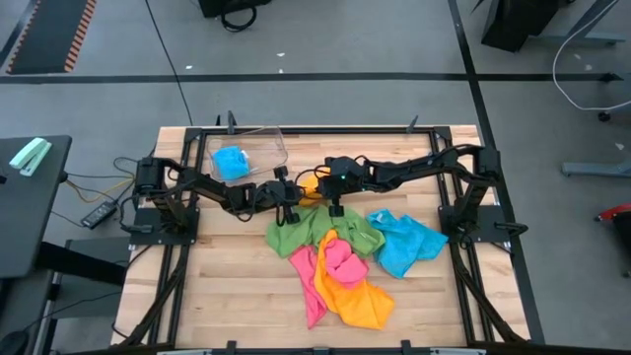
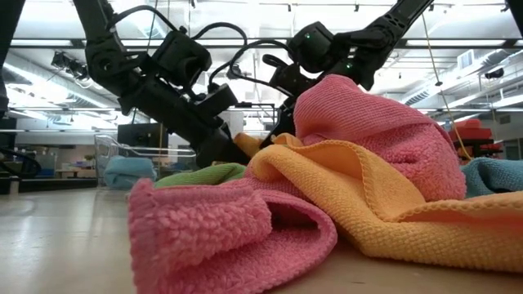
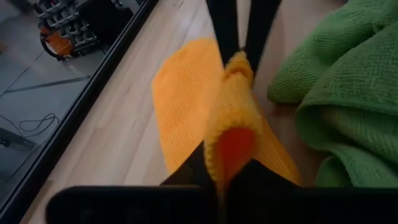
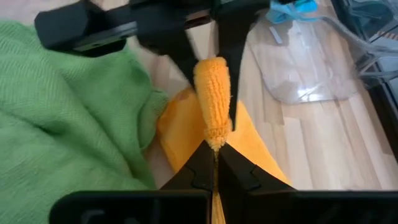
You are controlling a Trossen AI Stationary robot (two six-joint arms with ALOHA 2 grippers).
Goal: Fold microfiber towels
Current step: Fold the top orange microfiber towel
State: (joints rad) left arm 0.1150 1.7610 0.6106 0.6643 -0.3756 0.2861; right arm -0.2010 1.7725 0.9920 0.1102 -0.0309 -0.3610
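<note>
From above, both arms meet near the far middle of the table (image 1: pixel 237 296), and only a small piece of an orange towel (image 1: pixel 309 184) shows between them. The two wrist views show more. In the left one, the left gripper (image 3: pixel 227 168) has its fingers closed on a raised fold of this towel, and the right arm's fingers pinch the same fold from the opposite end. In the right one, the right gripper (image 4: pixel 214 152) is also clamped on that fold, which stands up as a thick ridge between the two grippers, while the remaining orange cloth lies flat on the wood.

A green towel (image 1: pixel 320 229) lies just beside the held one. Nearer the front edge there is a pile with a pink towel (image 1: pixel 340 258), a second orange towel (image 1: pixel 360 296) and a blue towel (image 1: pixel 404 242). The low view shows this pile very close and large, and it hides only part of the grip.

Only the high view shows the bin (image 1: pixel 246 153) clearly, with a blue cloth (image 1: pixel 233 163) inside.

Both arms reach inward and low, with the wrists tilted down to the table.
</note>
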